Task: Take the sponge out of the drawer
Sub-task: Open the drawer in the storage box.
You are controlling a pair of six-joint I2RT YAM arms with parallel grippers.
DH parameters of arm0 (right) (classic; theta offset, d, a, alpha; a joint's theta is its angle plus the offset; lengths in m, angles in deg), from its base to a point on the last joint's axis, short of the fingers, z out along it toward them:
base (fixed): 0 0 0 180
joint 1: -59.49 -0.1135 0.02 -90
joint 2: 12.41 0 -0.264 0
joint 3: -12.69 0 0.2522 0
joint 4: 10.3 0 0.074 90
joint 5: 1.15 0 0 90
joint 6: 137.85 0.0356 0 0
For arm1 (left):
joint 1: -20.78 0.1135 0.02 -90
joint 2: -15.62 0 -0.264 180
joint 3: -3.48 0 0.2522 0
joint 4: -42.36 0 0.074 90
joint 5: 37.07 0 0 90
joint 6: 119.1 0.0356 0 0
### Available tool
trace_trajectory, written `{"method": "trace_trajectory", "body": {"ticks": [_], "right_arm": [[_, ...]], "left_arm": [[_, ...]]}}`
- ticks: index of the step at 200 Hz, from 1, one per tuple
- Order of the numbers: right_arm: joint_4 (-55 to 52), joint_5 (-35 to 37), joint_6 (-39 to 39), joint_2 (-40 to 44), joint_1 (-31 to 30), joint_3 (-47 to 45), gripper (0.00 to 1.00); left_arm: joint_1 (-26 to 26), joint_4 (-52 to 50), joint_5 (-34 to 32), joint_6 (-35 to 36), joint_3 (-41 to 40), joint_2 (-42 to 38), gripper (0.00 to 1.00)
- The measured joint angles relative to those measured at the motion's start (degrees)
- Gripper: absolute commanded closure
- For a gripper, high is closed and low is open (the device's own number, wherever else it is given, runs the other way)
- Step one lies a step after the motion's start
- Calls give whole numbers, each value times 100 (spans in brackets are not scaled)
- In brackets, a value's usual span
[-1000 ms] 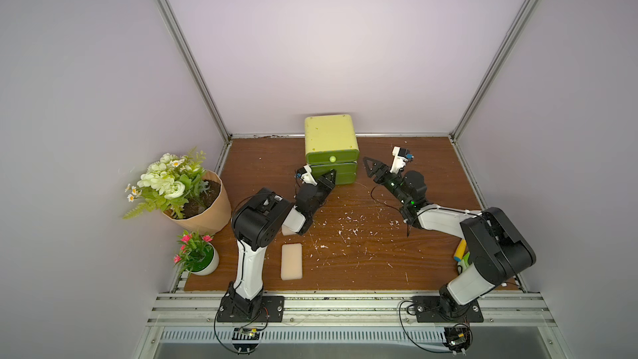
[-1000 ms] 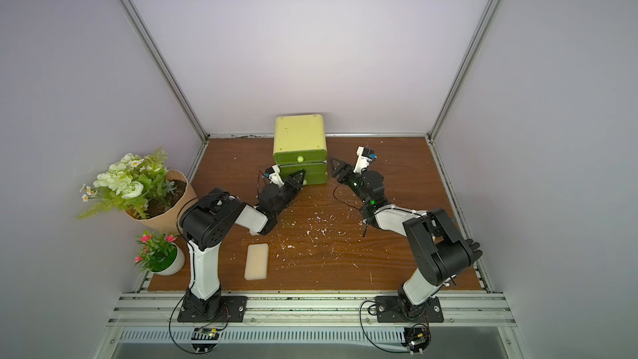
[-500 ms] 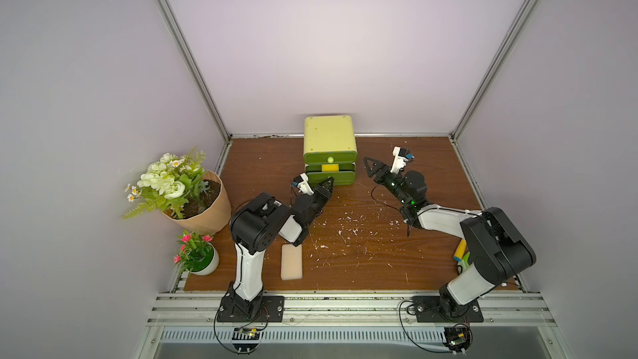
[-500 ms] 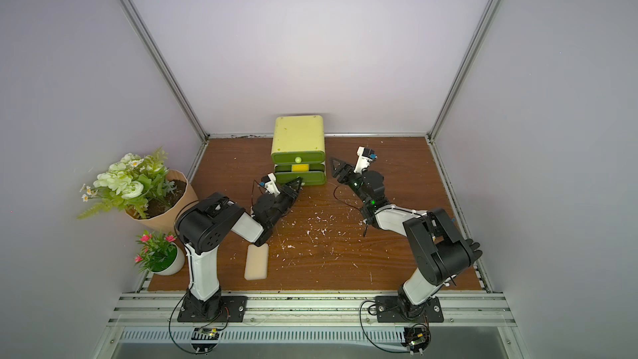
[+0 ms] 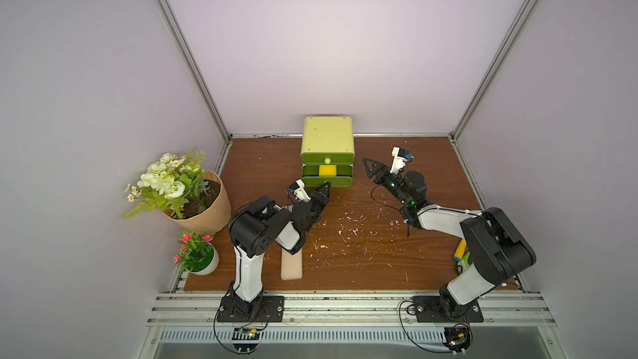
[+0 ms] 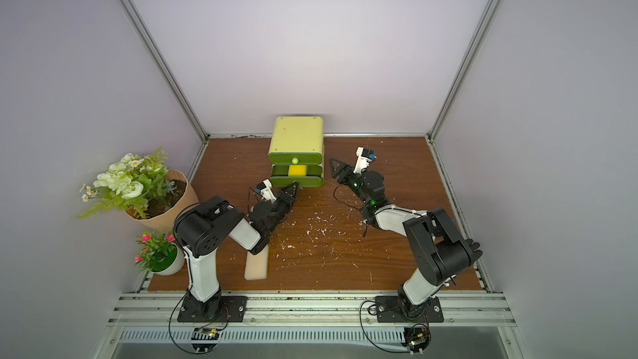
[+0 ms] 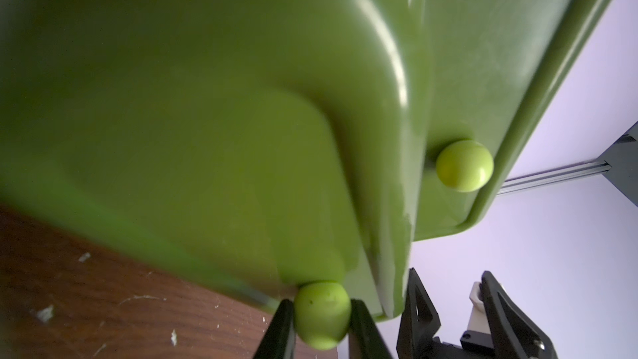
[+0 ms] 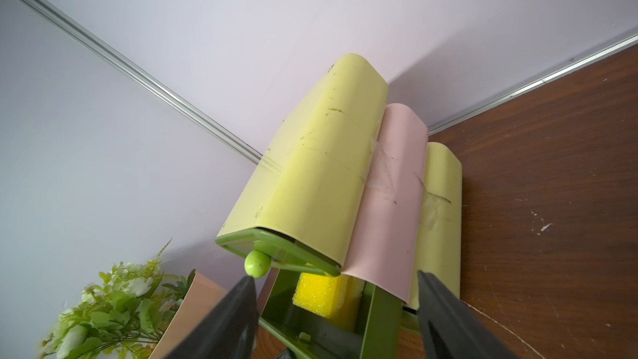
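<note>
- L gripper [image 7: 321, 305]: jaws pinched on the knob [image 7: 321, 324] of the lower drawer [image 5: 327, 182], one finger each side. The knob sits right at the tips, so it's a shallow hold.
- R gripper [image 5: 370, 168]: jaws spread wide, nothing btwn them. It hangs just beside the cabinet [image 5: 328, 132] on its right, aimed at the drawer opening.
- Sponge [image 5: 327, 170]: yellow, inside the lower drawer, approx centred in the exposed gap. It shows in both top views & the R wrist view. Its rear is hidden below the upper drawer [image 5: 327, 153], which is shut.
- Step in hand, as I read it: pull the lower drawer out w/ L so R can reach in. The gap looks too narrow for spread jaws to drop over the sponge.
- To do it well: pull straight along the slide, level w/ the table [image 5: 362, 253], no twist, since a tip-only pinch on a round knob can slip off.
- Go slow. The cabinet looks light & may drag fwd instead of the drawer sliding.
- Stop before the drawer leaves its housing, & hold the knob while R goes in so the drawer doesn't shift.
- R: come in from above, jaws across the sponge's short side, clear of the upper drawer's front edge.
- Nearby: beige foam block [image 5: 291, 265] on the table under the L arm, flower pot [image 5: 198, 208] well apart. Neither is in the way.
</note>
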Motion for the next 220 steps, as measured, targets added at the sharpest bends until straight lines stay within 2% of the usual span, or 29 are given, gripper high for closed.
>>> {"method": "trace_trajectory", "body": {"ticks": [43,92,136,173,199,220], "right_arm": [[-9,-13,2,90,0,-26,24],[-20,-13,-2,345,0,-46,24],[-46,-15,-2,358,0,-46,24],[-48,-26,-2,365,0,-46,24],[-48,-61,0,374,0,-46,24],[-55,-101,-2,382,0,-46,24]], "left_arm": [[-409,214,-367,2,-328,-81,85],[-636,361,-533,0,-706,-227,85],[-855,356,-713,4,-1023,-487,78],[-1014,354,-837,2,-1062,-494,68],[-1078,341,-901,-44,-1121,-466,55],[-1117,315,-962,-74,-1196,-463,48]]}}
